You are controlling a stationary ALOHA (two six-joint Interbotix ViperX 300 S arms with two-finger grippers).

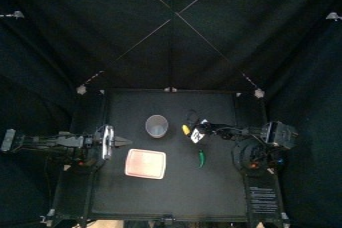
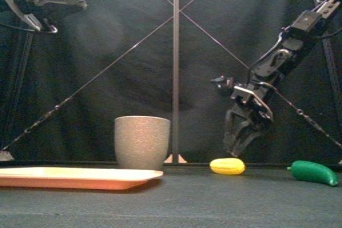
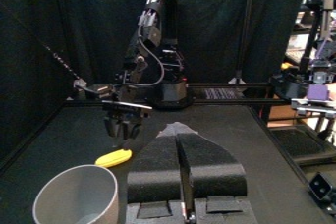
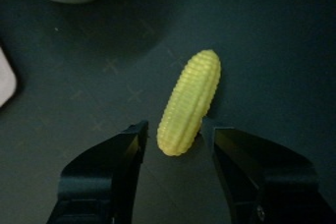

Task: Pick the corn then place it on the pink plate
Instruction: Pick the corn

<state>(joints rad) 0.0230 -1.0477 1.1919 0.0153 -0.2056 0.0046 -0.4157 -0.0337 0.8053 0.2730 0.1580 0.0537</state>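
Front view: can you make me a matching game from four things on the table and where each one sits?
Things:
1. corn
2. pink tray
3. grey cup
4. green toy

Places:
A. lying farthest to the right
B. flat at the front left
C. right under the right gripper
D. upright behind the tray's right end

Pairs: 1-C, 2-B, 3-D, 4-A

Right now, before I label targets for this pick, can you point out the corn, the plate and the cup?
corn [image 4: 188, 103]: right wrist view, middle of the cob.
plate [image 2: 74, 179]: front view, its front rim.
cup [image 2: 142, 141]: front view, middle of its wall.
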